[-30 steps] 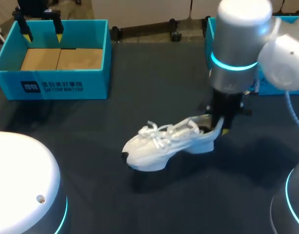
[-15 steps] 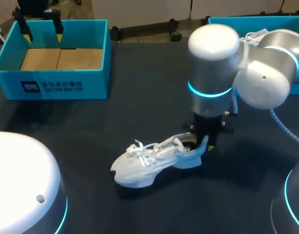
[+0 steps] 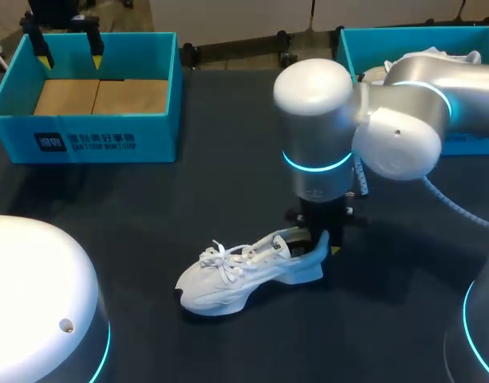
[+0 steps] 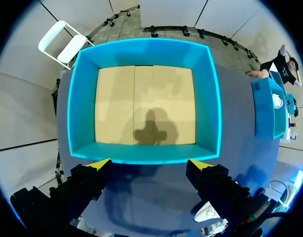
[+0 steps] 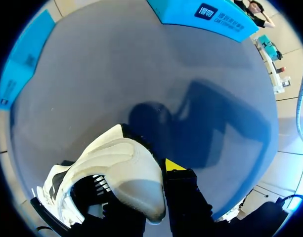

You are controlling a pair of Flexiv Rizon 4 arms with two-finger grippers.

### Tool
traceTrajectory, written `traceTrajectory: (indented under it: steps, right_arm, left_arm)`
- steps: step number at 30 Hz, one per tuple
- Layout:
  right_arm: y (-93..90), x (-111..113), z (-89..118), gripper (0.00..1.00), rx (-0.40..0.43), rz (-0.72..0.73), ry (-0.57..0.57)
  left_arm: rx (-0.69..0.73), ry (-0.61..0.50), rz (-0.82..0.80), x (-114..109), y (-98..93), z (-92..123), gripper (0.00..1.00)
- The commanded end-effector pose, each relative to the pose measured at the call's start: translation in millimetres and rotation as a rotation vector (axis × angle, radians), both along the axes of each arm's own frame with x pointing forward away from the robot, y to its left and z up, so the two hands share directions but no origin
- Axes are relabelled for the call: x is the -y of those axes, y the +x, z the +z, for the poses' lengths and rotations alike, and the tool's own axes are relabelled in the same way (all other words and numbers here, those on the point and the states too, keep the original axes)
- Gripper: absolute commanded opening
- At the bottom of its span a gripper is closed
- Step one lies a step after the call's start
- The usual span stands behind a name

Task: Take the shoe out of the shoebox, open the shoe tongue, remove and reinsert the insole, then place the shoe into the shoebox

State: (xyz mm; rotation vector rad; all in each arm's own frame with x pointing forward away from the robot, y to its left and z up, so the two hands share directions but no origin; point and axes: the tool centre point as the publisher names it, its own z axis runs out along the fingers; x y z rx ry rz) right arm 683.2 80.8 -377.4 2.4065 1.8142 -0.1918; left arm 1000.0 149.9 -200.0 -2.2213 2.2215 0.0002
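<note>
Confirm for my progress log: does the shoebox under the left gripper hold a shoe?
No, the shoebox shows only its bare cardboard floor below the open left gripper.

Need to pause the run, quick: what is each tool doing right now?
Left tool: open, holding nothing.
Right tool: closed on the heel of the white shoe.

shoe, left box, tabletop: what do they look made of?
The shoe looks like a white synthetic or mesh upper, matte, with woven laces; the thick sole looks like foam.
The left box is cardboard by its look: teal matte print outside, bare brown floor with a flap seam.
The table is dark and matte, with no glare; cloth or mat, cannot tell which.
</note>
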Motion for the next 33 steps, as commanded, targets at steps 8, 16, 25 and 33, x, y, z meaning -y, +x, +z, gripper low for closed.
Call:
traceTrajectory:
  steps: [8,16,25,33]
  right_arm:
    - [9.2,-5.8,-0.8,0.00,-0.004,-0.036,-0.049]
    - [12.5,-6.7,-5.3,0.00,-0.015,-0.028,-0.079]
    - [9.2,-6.0,-9.5,0.00,-0.028,0.017,-0.053]
    - [7.3,-5.3,-9.8,0.00,-0.035,0.037,-0.061]
  left_arm:
    - [0.000,0.000,0.000,0.0,0.0,0.0,1.00]
    - [0.000,0.000,0.000,0.0,0.0,0.0,1.00]
    - [0.000,0.000,0.000,0.0,0.0,0.0,1.00]
    - [0.000,0.000,0.000,0.0,0.0,0.0,1.00]
